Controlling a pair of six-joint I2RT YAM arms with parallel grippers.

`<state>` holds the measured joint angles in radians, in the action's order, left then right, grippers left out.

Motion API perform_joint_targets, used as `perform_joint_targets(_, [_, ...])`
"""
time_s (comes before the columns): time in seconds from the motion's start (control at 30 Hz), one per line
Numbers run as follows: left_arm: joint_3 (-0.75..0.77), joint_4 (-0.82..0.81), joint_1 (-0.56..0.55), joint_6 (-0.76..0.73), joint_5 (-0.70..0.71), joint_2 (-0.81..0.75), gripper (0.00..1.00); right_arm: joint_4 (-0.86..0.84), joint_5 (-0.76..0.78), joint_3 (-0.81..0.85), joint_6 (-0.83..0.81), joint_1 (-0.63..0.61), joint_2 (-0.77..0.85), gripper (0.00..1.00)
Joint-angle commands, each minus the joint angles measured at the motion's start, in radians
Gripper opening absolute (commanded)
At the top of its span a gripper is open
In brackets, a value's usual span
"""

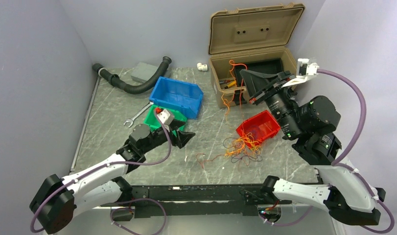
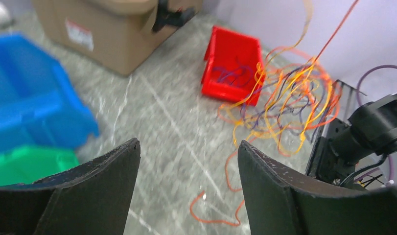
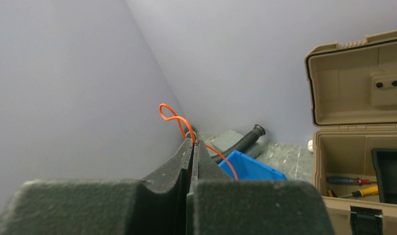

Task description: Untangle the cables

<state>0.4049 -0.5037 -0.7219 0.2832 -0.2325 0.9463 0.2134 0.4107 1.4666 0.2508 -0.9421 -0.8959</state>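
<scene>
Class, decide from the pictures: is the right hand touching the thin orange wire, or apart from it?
Touching. The right wrist view shows the right hand shut on the thin orange wire, which emerges from between its closed fingertips.

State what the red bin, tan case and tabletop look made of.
Small red open-fronted bin: likely moulded plastic, smooth, uniformly coloured. Tan hinged case: probably hard matte plastic, moulded ribs on lid. Grey veined tabletop: marble-look surface, maybe laminate.
</scene>
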Motion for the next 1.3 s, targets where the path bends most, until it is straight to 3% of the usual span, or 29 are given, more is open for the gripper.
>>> perform_joint_targets(0.0, [0.114, -0.138, -0.035, -0.104, -0.109, 0.063, 0.76, -0.025, -0.026, 0.002, 0.007, 0.001, 0.002, 0.00])
perform_joint_targets(0.37, [0.271, -0.250, -0.093, -0.105, -0.178, 0.273, 0.76, -0.058, -0.090, -0.019, 0.043, 0.000, -0.047, 0.00])
perform_joint_targets(0.47, [0.315, -0.218, -0.095, -0.101, -0.155, 0.327, 0.74, -0.082, -0.100, -0.023, 0.042, 0.000, -0.062, 0.00])
perform_joint_targets(0.5, [0.335, -0.181, -0.095, -0.105, -0.121, 0.343, 0.68, -0.088, -0.100, -0.024, 0.041, 0.001, -0.069, 0.00])
perform_joint_targets(0.63, [0.349, -0.114, -0.094, -0.114, 0.093, 0.366, 0.10, -0.096, -0.088, -0.031, 0.037, -0.001, -0.078, 0.00])
perform_joint_targets(0.67, [0.330, -0.118, -0.091, -0.101, 0.149, 0.359, 0.00, -0.094, -0.079, -0.034, 0.035, 0.001, -0.074, 0.00])
perform_joint_targets(0.73, [0.275, -0.153, -0.082, -0.076, 0.210, 0.340, 0.00, -0.094, -0.053, -0.047, 0.028, 0.000, -0.061, 0.00])
perform_joint_targets(1.0, [0.063, -0.194, -0.021, 0.033, 0.176, 0.259, 0.00, -0.058, 0.126, -0.110, -0.005, 0.000, 0.029, 0.00])
perform_joint_targets(1.13, [-0.025, -0.226, 0.038, 0.117, 0.071, 0.259, 0.00, -0.032, 0.190, -0.127, -0.034, 0.000, 0.065, 0.00])
perform_joint_targets(1.27, [-0.049, -0.240, 0.041, 0.109, 0.010, 0.252, 0.12, -0.004, 0.208, -0.133, -0.043, 0.000, 0.079, 0.00])
